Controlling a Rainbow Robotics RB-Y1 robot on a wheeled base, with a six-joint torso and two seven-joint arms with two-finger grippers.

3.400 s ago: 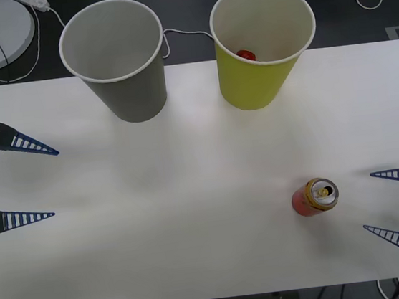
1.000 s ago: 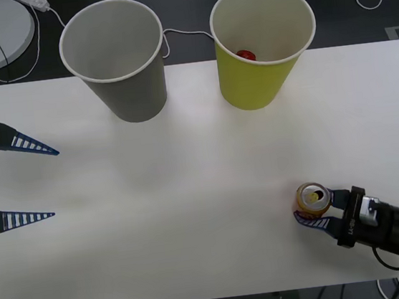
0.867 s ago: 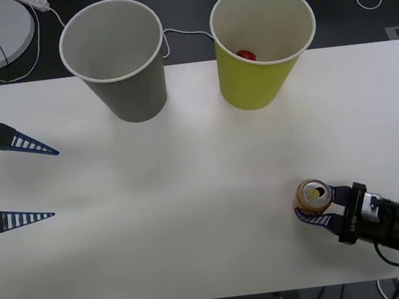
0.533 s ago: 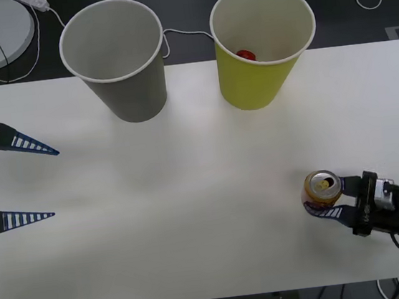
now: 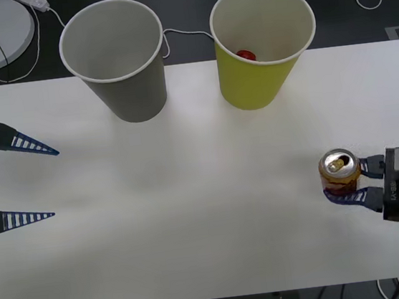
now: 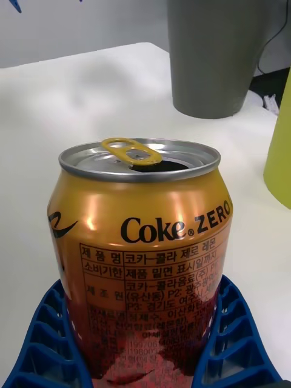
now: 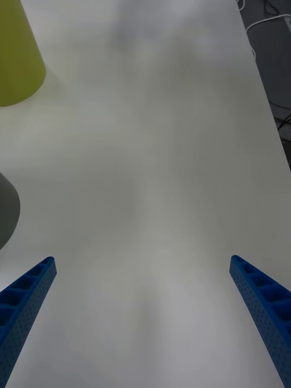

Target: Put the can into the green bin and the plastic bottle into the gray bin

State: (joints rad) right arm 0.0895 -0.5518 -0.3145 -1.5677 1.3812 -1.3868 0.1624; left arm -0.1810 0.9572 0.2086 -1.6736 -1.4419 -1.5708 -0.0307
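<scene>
Front camera: high above arms, facing forward and down over table; bins at 11 and 1 o'clock, can at 4.
Right wrist camera: very close behind can, near-level, facing gray bin; green bin edge shared with front.
Left wrist camera: steep downward over bare table, both bins' edges at frame margin.
</scene>
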